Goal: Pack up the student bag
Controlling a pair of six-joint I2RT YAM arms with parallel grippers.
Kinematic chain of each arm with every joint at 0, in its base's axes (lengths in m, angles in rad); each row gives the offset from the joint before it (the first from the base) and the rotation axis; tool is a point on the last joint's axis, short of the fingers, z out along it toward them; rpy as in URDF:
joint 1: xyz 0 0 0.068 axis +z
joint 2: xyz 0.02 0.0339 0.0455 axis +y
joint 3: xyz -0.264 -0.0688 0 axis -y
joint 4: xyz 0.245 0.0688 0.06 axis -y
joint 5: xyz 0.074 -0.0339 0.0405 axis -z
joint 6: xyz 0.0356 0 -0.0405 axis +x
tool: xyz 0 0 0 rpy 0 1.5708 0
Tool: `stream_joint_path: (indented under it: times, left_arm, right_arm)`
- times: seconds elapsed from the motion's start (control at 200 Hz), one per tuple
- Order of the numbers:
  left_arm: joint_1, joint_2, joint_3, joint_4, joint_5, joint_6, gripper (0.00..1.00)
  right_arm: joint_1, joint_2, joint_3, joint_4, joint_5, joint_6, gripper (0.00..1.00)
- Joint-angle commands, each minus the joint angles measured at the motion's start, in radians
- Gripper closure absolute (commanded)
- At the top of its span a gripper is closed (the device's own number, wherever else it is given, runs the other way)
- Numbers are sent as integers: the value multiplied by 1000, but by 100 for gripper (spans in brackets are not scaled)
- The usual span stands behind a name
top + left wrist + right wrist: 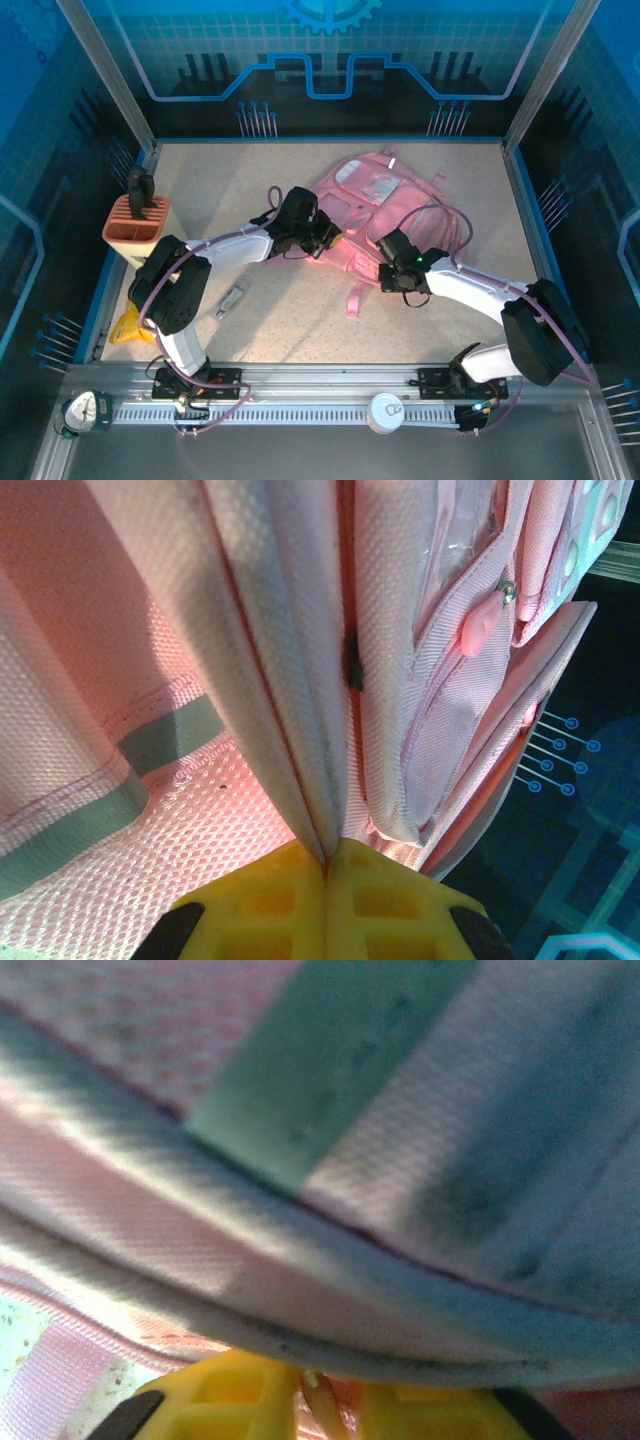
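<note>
The student bag (370, 195) lies on the table (300, 335). It looks soft and floppy, best grabbed by an edge. The left gripper (327, 870) pinches a fold tight. The right gripper (322, 1390) is against it; I cannot tell its grip.

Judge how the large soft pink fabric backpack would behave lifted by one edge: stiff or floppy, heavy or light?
Probably floppy: the pink backpack folds thin inside the shut left gripper. Likely light: it lies flat, seemingly unfilled. Loose straps may trail.
</note>
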Motion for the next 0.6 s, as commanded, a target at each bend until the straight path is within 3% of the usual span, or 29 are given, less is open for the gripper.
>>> stream_joint_path:
  times: [0.0,0.2,0.33,0.475,0.595]
  left_arm:
    - [31,-20,0,6,-59,23,100]
    - [59,-22,6,-26,-69,68,100]
    - [122,-21,25,-80,-65,155,100]
    - [235,31,62,-92,45,240,100]
    - [256,75,160,-182,53,342,100]
  right_arm:
    - [-16,-2,-3,-58,15,13,84]
    - [-23,-84,7,-144,67,3,94]
    - [-43,-119,15,-229,93,1,98]
    - [-79,-198,-35,-218,25,-7,100]
    - [-54,-226,-29,-180,-32,-39,100]
